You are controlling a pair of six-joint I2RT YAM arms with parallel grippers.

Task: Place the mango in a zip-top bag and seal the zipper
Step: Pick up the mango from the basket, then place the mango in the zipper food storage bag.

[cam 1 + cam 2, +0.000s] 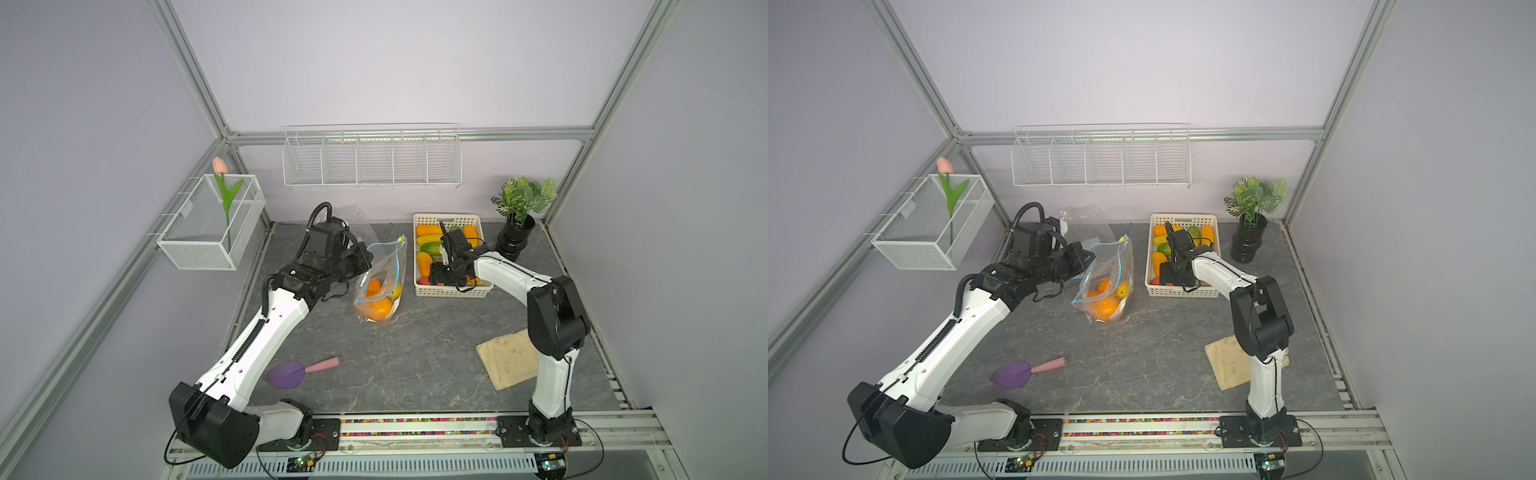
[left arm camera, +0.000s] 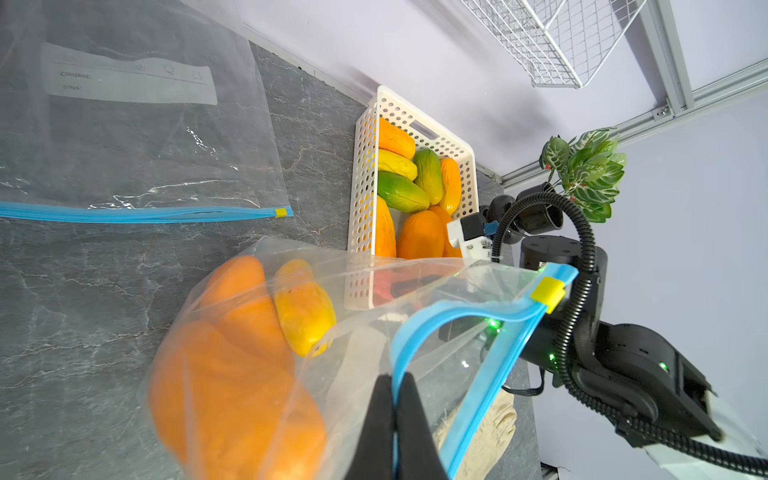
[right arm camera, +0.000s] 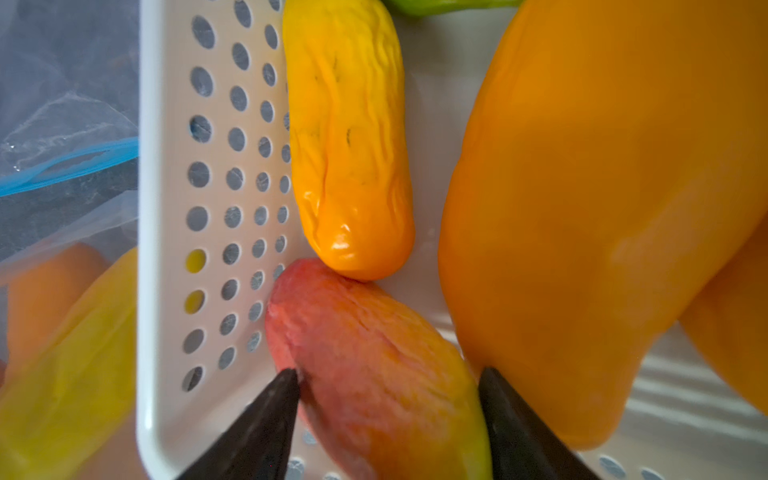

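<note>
Right gripper [image 3: 386,376] reaches down into the basket [image 3: 166,208], its jaws half-closed across the red-orange mango [image 3: 357,324] with a fingertip against each flank. The fruit lies on the basket floor and is not yet lifted. The jaws cross its narrow width, probably the firmest hold on so long a shape. Its long axis runs from a rosy end, touching the tip of a yellow mango [image 3: 349,137] near the perforated wall on the bag's side, to a greenish end passing under the gripper. A big orange mango [image 3: 602,208] crowds one fingertip.

Just beside the basket stands the zip-top bag [image 2: 374,286], already holding orange and yellow fruit. The left gripper [image 2: 394,399] is clamped shut on its blue zipper rim, apparently to hold the mouth open and raised for the next mango. The yellow slider [image 2: 548,293] sits at the far end.
</note>
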